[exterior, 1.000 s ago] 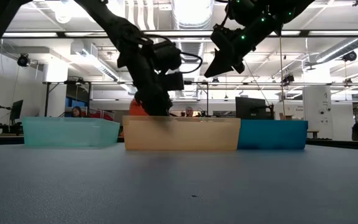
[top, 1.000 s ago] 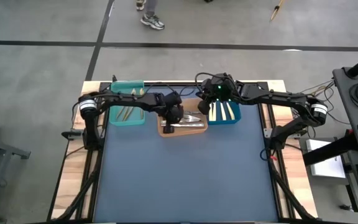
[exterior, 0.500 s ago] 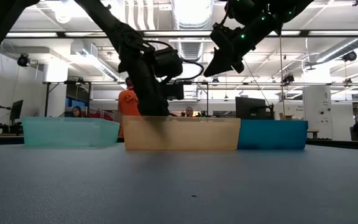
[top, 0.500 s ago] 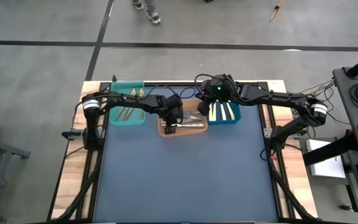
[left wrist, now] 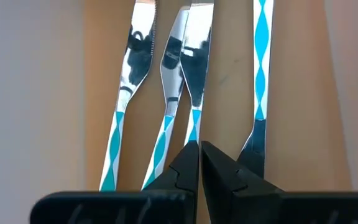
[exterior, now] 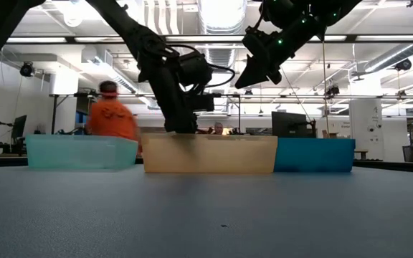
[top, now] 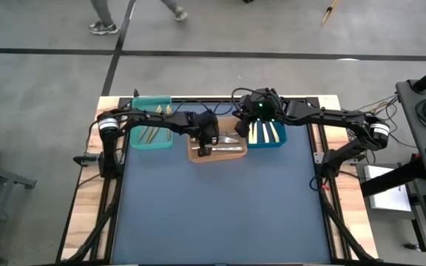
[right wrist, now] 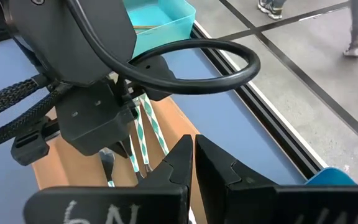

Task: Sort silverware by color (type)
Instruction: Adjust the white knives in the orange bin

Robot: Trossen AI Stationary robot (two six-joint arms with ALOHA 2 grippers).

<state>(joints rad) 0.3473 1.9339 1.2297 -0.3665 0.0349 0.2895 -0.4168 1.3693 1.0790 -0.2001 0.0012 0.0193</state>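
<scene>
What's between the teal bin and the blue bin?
The orange bin, holding silver cutlery; the left gripper is over it. Clearest in the low view.

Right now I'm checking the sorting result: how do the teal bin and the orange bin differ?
The teal bin holds gold-toned pieces and has no gripper over it. The orange bin, in the middle of the row, holds silver pieces, and the shut left gripper hangs over it. In the low view, both bins look alike in shape and height.
</scene>
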